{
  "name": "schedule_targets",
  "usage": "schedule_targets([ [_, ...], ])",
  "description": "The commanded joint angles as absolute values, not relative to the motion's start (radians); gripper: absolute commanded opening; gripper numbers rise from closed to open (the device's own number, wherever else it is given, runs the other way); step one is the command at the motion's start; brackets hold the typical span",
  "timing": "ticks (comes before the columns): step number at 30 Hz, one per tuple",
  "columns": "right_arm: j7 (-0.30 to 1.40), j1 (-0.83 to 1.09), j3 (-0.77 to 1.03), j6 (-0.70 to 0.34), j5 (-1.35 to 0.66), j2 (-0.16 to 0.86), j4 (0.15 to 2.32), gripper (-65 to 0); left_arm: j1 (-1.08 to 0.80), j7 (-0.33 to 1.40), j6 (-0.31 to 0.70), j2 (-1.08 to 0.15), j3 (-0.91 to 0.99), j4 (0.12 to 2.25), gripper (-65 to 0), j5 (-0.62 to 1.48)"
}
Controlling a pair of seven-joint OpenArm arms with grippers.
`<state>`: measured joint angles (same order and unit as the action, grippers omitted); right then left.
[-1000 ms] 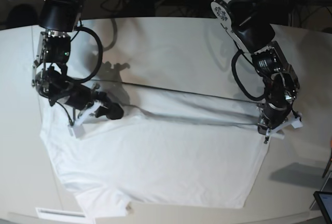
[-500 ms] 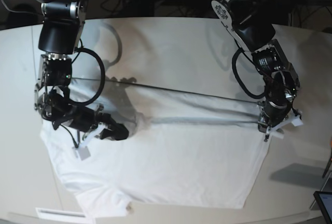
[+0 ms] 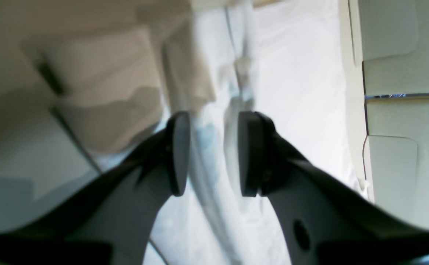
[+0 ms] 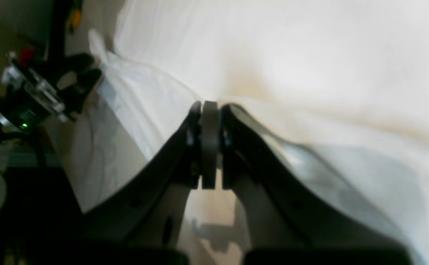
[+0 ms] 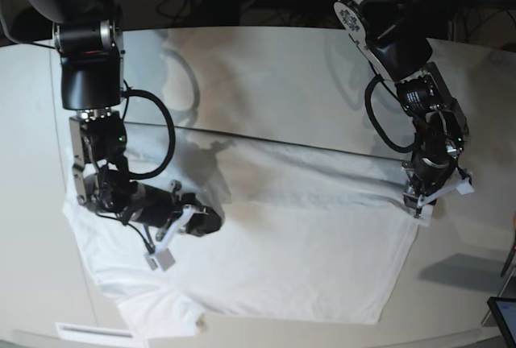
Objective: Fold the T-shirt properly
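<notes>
The right arm, at the left of the base view, is seen bent sharply downward from its shoulder, its forearm folded low and reaching inward over the cloth. The right gripper [image 5: 201, 223] is held just above the T-shirt [image 5: 266, 251], and its jaws are seen pressed together in the wrist view [image 4: 209, 143]; whether fabric is pinched between them cannot be told.

The left arm, at the right of the base view, is extended down from above, its wrist turned nearly vertical at the garment's edge. The left gripper [image 5: 419, 195] is found with jaws parted [image 3: 212, 152], and a ridge of white cloth is seen running between the fingers [image 3: 249, 154] without being clamped.

The T-shirt [image 3: 295, 92] is spread flat on the white table [image 5: 266, 66], in the near half of it. Its long axis is laid across the table from one arm to the other. A folded ridge is noted along its far edge, and a sleeve is seen at the near left corner.
</notes>
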<state>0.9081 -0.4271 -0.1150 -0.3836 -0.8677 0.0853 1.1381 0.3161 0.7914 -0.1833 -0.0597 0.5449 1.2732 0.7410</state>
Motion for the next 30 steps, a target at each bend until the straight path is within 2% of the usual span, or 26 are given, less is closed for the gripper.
schedule_targets([
  [1,0.874,-0.472,-0.128,-0.390,-0.871,0.096,1.150,-64.0,0.341,0.779,-0.171,-0.073,0.544,1.287,-42.7,0.756],
  [6,0.854,-0.526,-0.214,-0.390,-0.788,0.094,1.101,-63.4,0.340,0.779,-0.171,-0.087,0.541,1.287,-42.5,0.756],
  [13,0.848,-0.547,-0.217,-0.390,-0.777,0.128,1.056,-42.7,0.335,0.780,-0.168,-0.114,0.539,1.290,-41.8,0.760],
  [17,0.743,-0.527,-0.220,-0.383,-0.776,0.173,1.145,-41.1,0.329,0.785,-0.166,-0.131,0.522,1.297,-28.7,0.760],
  [18,0.699,-0.510,-0.220,-0.381,-0.774,0.193,1.181,-41.2,0.318,0.785,-0.166,-0.134,0.493,1.297,-26.7,0.759],
  [20,0.628,-0.479,-0.219,-0.380,-0.774,0.232,1.247,-41.2,0.291,0.785,-0.166,-0.168,0.417,1.331,-26.7,0.754],
  [23,0.608,-0.412,-0.213,-0.305,-0.774,0.289,1.333,-41.2,0.239,0.779,-0.166,-0.223,0.285,1.426,-27.0,0.746],
  [27,0.601,-0.272,-0.213,-0.128,-0.771,0.354,1.494,-40.8,0.159,0.697,-0.166,-0.295,0.160,1.560,-27.0,0.642],
  [30,0.536,-0.151,-0.213,-0.007,-0.697,0.384,1.616,-40.8,0.102,0.618,-0.166,-0.331,0.104,1.604,-27.0,0.536],
])
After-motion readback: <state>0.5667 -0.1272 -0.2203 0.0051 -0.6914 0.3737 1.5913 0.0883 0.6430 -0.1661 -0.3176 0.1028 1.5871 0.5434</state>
